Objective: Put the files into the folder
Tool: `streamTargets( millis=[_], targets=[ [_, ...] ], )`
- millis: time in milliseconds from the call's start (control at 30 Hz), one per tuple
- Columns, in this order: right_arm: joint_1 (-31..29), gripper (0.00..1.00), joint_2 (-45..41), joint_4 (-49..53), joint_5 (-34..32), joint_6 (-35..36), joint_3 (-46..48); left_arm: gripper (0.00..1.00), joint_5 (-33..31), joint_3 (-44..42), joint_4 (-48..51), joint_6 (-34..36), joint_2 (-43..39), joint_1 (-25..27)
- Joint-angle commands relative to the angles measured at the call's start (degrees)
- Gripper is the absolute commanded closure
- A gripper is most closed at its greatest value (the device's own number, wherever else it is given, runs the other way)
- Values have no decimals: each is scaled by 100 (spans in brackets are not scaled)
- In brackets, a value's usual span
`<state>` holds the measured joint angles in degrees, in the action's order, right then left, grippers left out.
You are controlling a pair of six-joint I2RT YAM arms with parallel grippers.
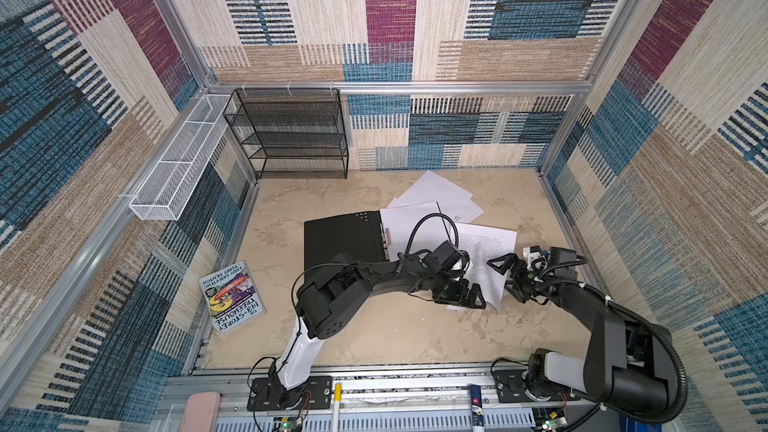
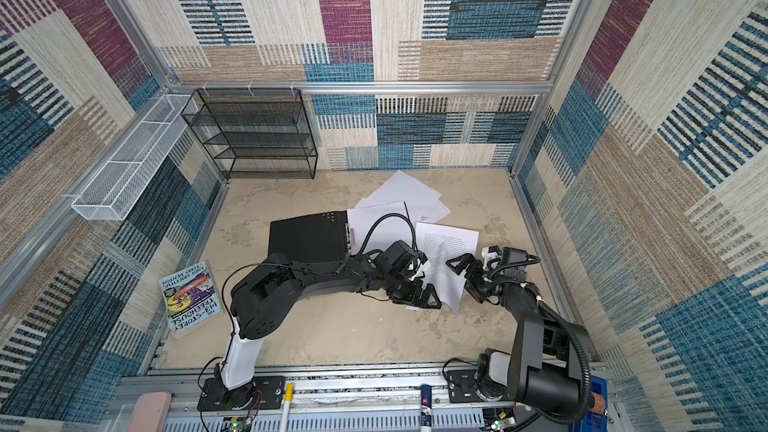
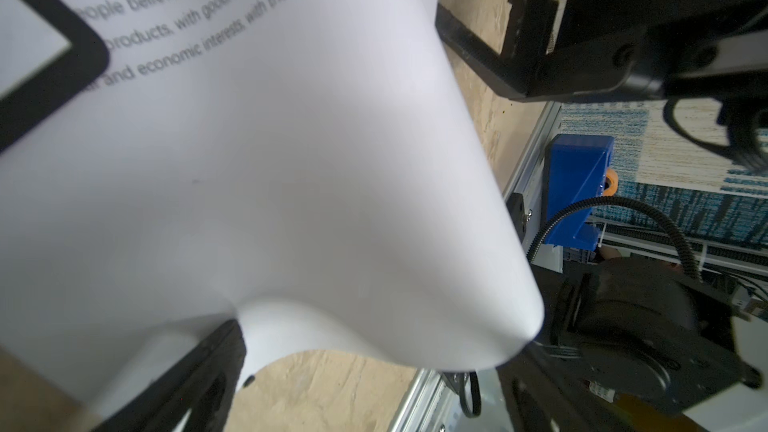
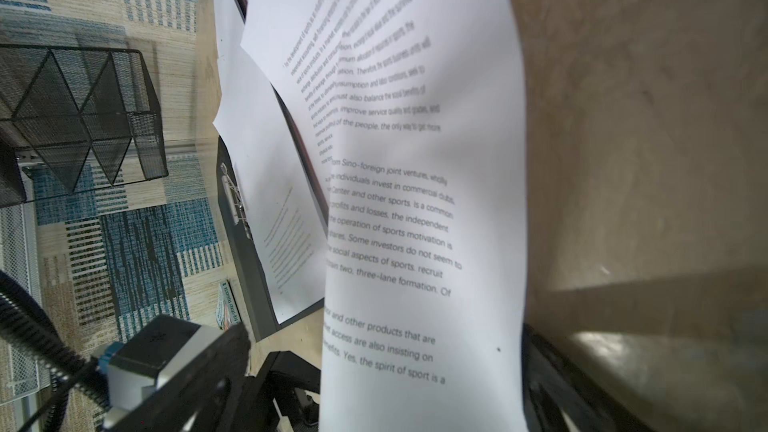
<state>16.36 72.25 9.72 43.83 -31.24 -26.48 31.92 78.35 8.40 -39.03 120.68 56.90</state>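
Top views both show the folder open on the bench, black inside up, loose sheets lying right of its clip. A printed sheet bows upward between left gripper and right gripper; both jaws stand wide, pinching nothing.

The folder lies open mid-table, black inside up, its metal clip along the right edge. Blank white sheets fan out just beyond it to the far right. A printed sheet lies right of the folder, its near part buckled up between the left gripper and the right gripper, both with jaws spread wide. A paperback book lies near left on the table.
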Motion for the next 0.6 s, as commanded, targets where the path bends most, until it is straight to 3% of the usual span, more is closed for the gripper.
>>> streamTargets(
  millis=[0, 200, 400, 567],
  targets=[
    [-1, 0, -4, -512, 72, -150, -220, 2, -685, -142, 1492, -119, 136, -13],
    [1, 0, 36, -610, 223, -101, -419, 3, -699, -177, 1458, -141, 96, -21],
    [3, 1, -212, -252, -203, -114, -294, 3, -663, -179, 1420, -159, 125, -30],
    [5, 10, -410, -121, -649, -256, -123, 3, -635, -188, 1408, -168, 131, -37]
  ],
)
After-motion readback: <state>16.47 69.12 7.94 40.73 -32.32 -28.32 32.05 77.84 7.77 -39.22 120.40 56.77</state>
